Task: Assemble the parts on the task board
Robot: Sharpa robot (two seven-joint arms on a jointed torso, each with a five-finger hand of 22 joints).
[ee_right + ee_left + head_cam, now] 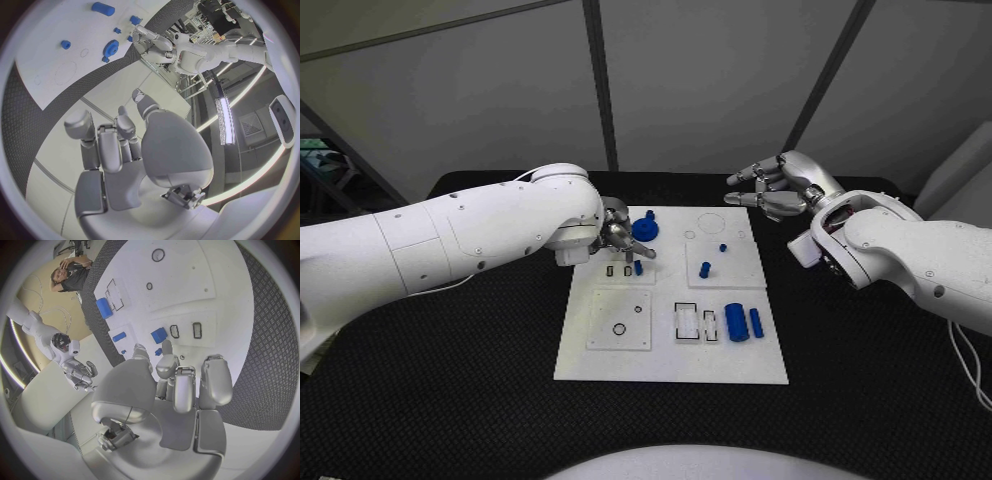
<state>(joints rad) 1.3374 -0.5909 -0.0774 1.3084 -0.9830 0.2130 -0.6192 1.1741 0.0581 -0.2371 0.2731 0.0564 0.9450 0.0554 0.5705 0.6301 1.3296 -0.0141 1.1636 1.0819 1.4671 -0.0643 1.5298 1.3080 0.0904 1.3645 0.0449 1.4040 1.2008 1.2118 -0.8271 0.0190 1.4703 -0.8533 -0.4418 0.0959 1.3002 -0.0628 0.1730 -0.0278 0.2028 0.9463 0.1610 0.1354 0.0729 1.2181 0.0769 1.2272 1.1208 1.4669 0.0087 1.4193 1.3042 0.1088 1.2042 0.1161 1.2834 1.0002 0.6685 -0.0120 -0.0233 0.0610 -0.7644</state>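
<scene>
While L hand [620, 238] sits over the task board [672, 360] at its upper-left corner, approx 11 o'clock from board centre, its fingers point down twd the small slot block there; can't tell from head view if it grips anything. L wrist view shows fingers [215, 382] curled loosely side by side w/ a small blue part visible between thumb and index fingertips, but hold state = can't tell. Round blue gear-like part [645, 228] stands just beside L hand, at its 2 o'clock, touching or nearly touching the fingertips; can't tell which. R hand [772, 192] hovers off the board at approx 1 o'clock from board centre, over black table [430, 400], fingers apart and loosely bent, holding nothing. R wrist view confirms: fingers [103, 145] spread, palm bare. On board: small blue peg [705, 268] upright near centre, tiny blue stud [723, 246] at its 1 o'clock, apart from it. Lower right quadrant, approx 4 o'clock from centre: fat blue cylinder [736, 322] lying flat, thinner blue pin [756, 321] just beside it at 3 o'clock, both parallel. White rectangular slot frame [687, 322] near them at 9 o'clock. Lower left, 7 o'clock: raised square plate [620, 320] w/ ring outline.
</scene>
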